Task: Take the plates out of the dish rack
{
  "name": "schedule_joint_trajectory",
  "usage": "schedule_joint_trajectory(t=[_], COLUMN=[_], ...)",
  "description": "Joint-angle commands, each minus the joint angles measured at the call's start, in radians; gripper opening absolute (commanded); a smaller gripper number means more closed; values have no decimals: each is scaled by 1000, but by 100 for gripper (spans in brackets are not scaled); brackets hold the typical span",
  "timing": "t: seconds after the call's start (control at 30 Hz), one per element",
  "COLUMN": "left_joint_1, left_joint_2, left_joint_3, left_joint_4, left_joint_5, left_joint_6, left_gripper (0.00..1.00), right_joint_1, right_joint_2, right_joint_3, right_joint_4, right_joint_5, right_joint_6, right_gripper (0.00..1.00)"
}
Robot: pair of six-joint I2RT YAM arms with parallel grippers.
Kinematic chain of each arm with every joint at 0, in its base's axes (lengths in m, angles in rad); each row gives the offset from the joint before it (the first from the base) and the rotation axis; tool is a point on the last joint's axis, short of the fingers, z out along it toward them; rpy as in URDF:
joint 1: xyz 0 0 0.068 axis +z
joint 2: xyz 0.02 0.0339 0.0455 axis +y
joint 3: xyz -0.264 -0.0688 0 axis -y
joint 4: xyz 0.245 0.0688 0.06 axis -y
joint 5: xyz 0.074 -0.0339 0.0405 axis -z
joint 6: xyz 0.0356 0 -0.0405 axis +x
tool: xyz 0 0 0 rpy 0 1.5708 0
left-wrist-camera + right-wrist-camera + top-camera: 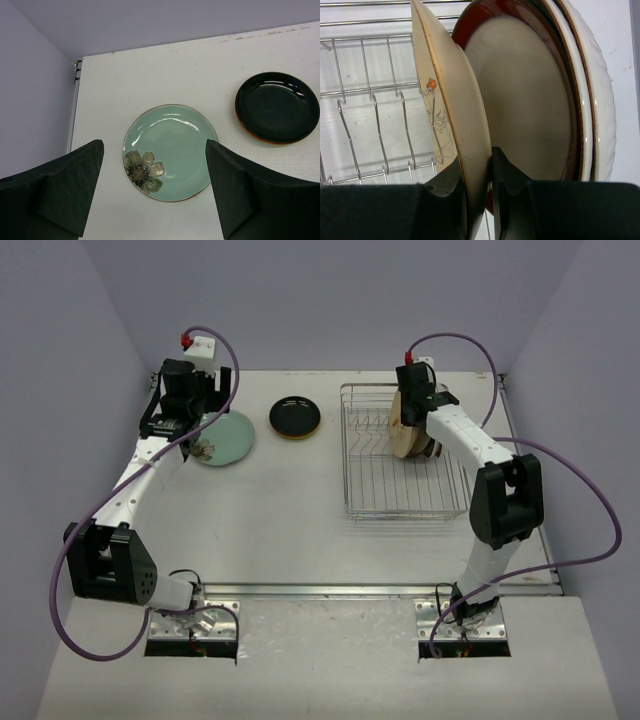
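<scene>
The silver wire dish rack (375, 490) stands at the right of the table. Four plates stand upright in it: a cream plate (462, 130), a brown-rimmed plate (520, 100) and two white plates (600, 100). My right gripper (479, 175) is shut on the cream plate's rim; in the top view it (408, 412) is over the rack's far end. A pale teal plate (170, 150) with a flower lies flat on the table at the left. A black plate (277, 106) with an orange underside lies beside it. My left gripper (155, 190) is open above the teal plate.
The rack's left slots (375, 115) are empty wire prongs. The table's far-left corner and the purple wall (30, 100) are close to the left arm. Purple cables loop beside both arms.
</scene>
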Motion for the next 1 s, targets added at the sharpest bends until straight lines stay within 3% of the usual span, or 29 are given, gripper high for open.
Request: schedule_joint_trajectory(t=[0.0,0.17,0.6,0.7,0.87,0.97], left_joint_1=[-4,-4,-4,-4,-4,-4], left_joint_2=[-20,-17,6,-3,-32,-6], left_joint_3=[10,16,96,109,81,89], left_joint_4=[45,41,-19,-45,-39,-26], left_joint_5=[12,19,69,204,686,865], left_joint_6=[-13,-24,-70,-80,-145,-267], left_gripper=[81,99,100,99,95,92], right_joint_1=[2,11,97,99,97,95], right_joint_2=[-91,-162,-316,-360,-408,-411], right_joint_3=[22,3,-31,-17,39,66], right_joint_4=[73,139,328,292,186,129], right_joint_5=[21,47,75,-5,-230,-404], right_joint_6=[2,-54,-211,-187,-81,-28], right_gripper=[0,0,0,0,0,0])
